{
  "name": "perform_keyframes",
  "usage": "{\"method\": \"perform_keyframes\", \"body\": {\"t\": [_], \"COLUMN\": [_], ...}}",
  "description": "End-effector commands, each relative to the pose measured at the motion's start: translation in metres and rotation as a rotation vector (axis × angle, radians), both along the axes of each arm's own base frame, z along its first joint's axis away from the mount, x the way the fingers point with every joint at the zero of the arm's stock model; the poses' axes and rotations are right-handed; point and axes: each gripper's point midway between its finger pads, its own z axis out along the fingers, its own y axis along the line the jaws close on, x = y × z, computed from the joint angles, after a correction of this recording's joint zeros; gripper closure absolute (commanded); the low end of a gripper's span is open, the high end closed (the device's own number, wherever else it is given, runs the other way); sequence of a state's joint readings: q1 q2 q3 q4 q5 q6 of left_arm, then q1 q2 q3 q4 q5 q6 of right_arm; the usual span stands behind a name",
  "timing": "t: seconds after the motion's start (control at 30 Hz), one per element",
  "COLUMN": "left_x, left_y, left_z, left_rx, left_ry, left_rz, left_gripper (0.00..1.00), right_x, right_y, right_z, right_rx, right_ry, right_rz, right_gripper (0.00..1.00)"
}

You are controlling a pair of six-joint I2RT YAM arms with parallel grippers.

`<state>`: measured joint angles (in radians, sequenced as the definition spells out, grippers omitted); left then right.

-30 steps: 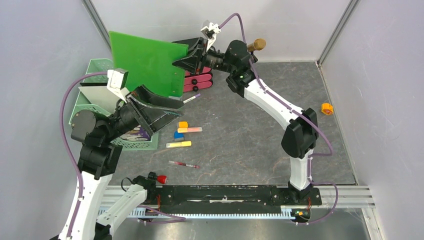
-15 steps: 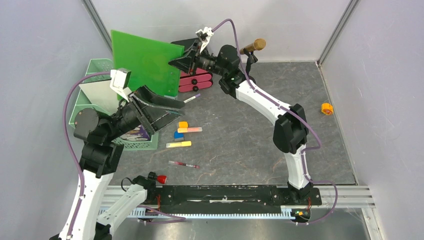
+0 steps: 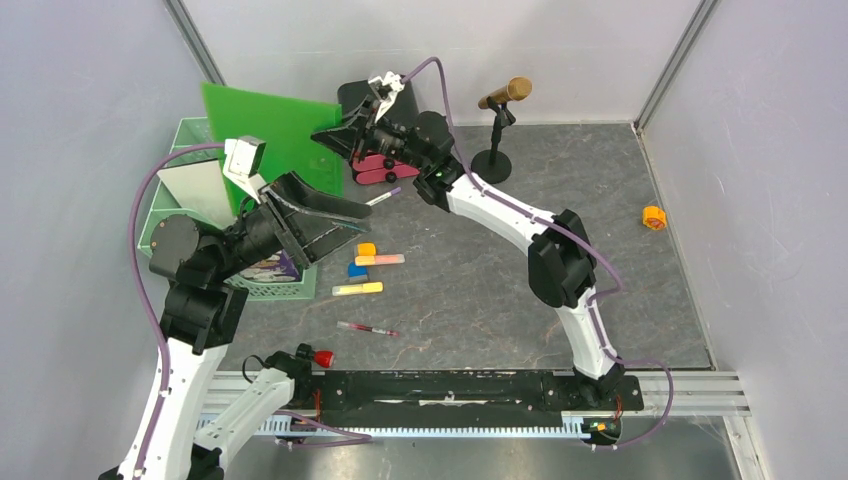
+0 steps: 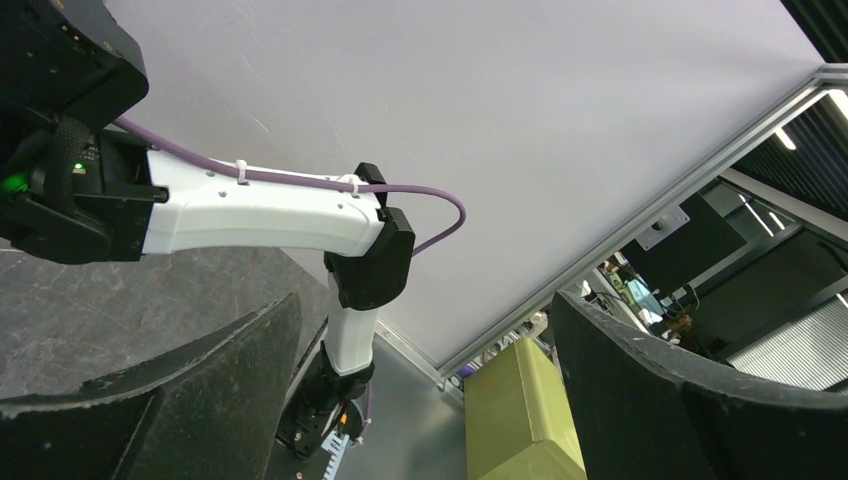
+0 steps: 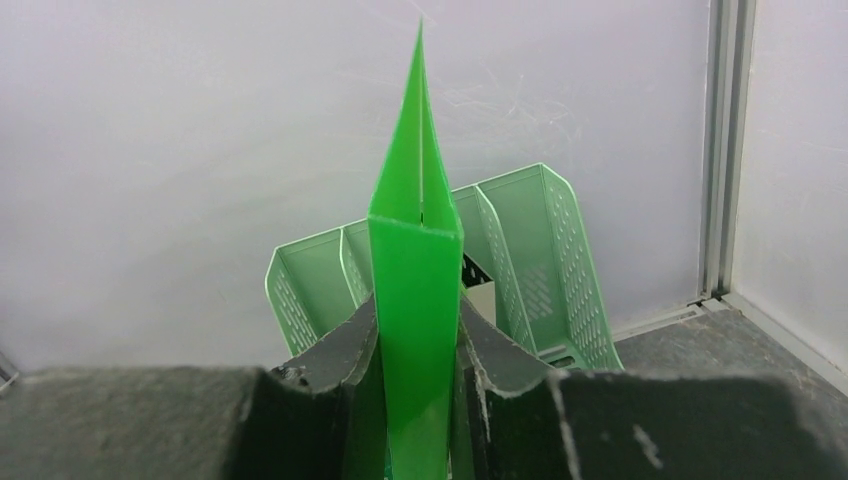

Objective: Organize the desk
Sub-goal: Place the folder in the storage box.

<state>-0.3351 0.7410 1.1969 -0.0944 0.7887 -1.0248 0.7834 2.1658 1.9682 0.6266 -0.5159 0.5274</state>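
- The right gripper [image 3: 333,140] has its jaws pinching the right-hand edge of a green board [image 3: 265,125], one finger on each face. The left gripper [image 3: 350,228] has its jaws spread wide with nothing between them.
- The desk [image 3: 480,260] lies flat from the rail under the arm bases to the back wall, its edges square to the side walls. It looks wider than it is deep, so its long axis runs left to right.
- The board hangs upright over the desk's far left corner, running left to right along the back edge. In the right wrist view it is edge-on, pointing at the mint-green tray [image 5: 540,240].
- Since a second ago the right arm has swung left, carrying the board towards the tray. More of the black drawer box [image 3: 385,165] is uncovered.
- The microphone stand [image 3: 497,130], then mostly behind the arm, now shows whole.
- The left arm has barely moved, and the highlighters [image 3: 380,260] left of the desk's centre lie as they did.
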Motion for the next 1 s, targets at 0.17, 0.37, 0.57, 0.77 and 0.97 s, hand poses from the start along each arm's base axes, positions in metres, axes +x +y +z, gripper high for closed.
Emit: {"method": "perform_keyframes", "body": {"t": [0.17, 0.37, 0.57, 0.77, 0.97], "left_x": [-0.001, 0.001, 0.009, 0.019, 0.028], "left_y": [-0.001, -0.001, -0.001, 0.006, 0.011], "left_z": [-0.003, -0.007, -0.015, -0.026, -0.039], "left_rx": [-0.008, 0.003, 0.035, 0.076, 0.119], "left_ry": [0.007, 0.016, 0.028, 0.029, 0.071], "left_rz": [-0.016, -0.011, 0.016, 0.114, 0.173], "left_gripper": [0.00, 0.00, 0.00, 0.00, 0.00], "right_x": [-0.011, -0.014, -0.025, -0.039, -0.054], "right_y": [0.008, 0.015, 0.000, -0.011, -0.014], "right_z": [0.039, 0.034, 0.018, -0.011, -0.026], "right_rx": [0.170, 0.154, 0.083, -0.065, -0.165], "right_ry": [-0.092, -0.098, -0.114, -0.089, -0.068], "right_rz": [-0.047, -0.066, -0.080, -0.051, 0.049], "right_gripper": [1.00, 1.00, 1.00, 0.99, 0.85]}}
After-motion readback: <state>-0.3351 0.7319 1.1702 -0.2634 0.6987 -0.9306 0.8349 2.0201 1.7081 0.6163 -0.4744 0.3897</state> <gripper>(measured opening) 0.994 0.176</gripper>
